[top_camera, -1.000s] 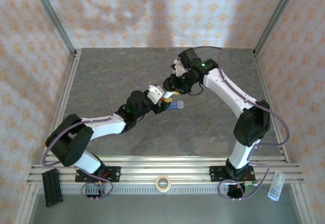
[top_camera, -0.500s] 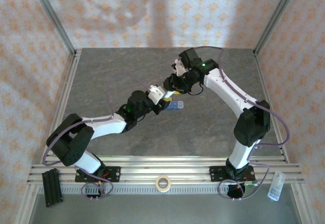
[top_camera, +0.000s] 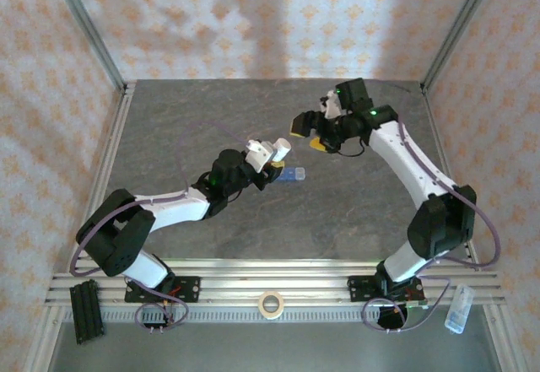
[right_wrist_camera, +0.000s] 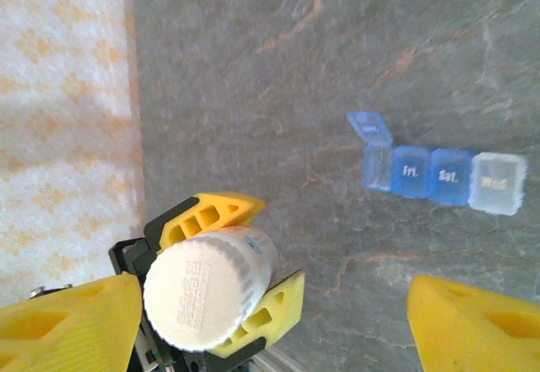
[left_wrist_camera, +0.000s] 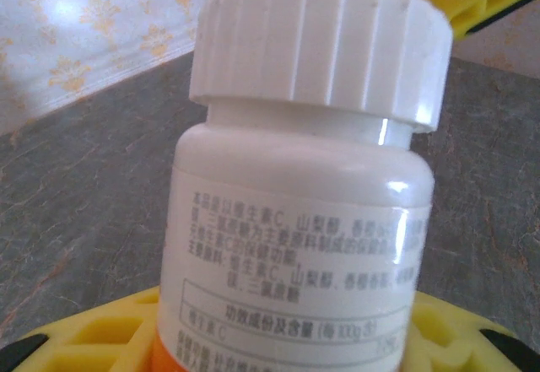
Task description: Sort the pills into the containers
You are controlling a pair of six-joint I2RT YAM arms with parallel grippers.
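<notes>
left hand (top_camera: 272, 159): gripping white-capped white plastic bottle (left_wrist_camera: 304, 178) | right hand (top_camera: 310, 134): wide, empty | translucent blue plastic pill-organiser strip (right_wrist_camera: 439, 174): on grey worktop (top_camera: 354, 212), just beside left hand, long axis left-to-right | nearer: left

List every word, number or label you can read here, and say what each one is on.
"Fri." on a blue lid of the pill organiser.
"Sat." on the next lid.
"Wed." on the pale end lid.
"功效成分及含量 (每100g含)" on the label of the white bottle; its other Chinese print is too blurred to quote.
Open lid and bottle cap: marks too faint to read.
</notes>
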